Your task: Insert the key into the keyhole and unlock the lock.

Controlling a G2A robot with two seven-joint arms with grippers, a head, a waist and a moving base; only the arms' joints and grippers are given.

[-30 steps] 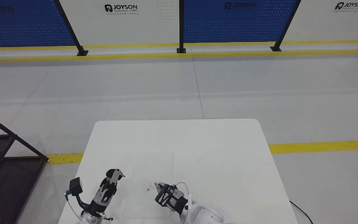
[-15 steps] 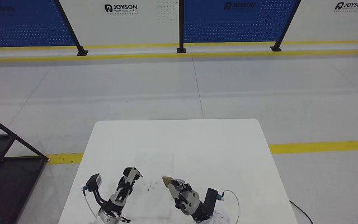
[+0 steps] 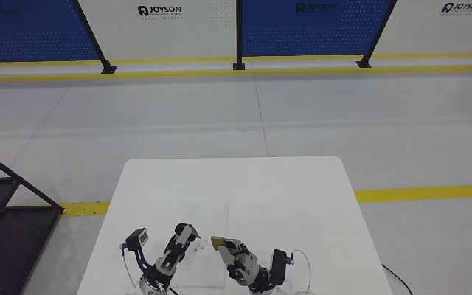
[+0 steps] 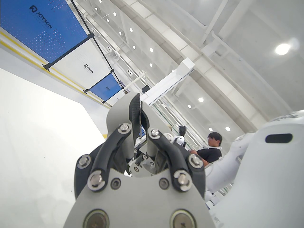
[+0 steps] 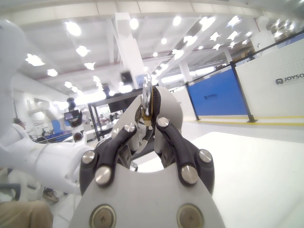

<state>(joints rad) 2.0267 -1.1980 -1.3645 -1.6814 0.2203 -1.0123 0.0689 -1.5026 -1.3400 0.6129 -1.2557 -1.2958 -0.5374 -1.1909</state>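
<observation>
both tools hang over the near part of the desk (image 3: 295, 192), just apart: right tool (image 5: 152, 97) clenched on the lock (image 5: 146, 91), left tool (image 4: 140, 106) clenched on a thin sliver, likely the key (image 4: 141, 117). insertion and turning remain.

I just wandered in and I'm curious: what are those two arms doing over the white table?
The robot's right end effector is shut on a small silver and brass piece, seemingly the lock. Its left end effector is shut on a thin sliver, probably the key. Both are held near each other over the near end of the white table, tips apart, so the key is not in yet.
</observation>
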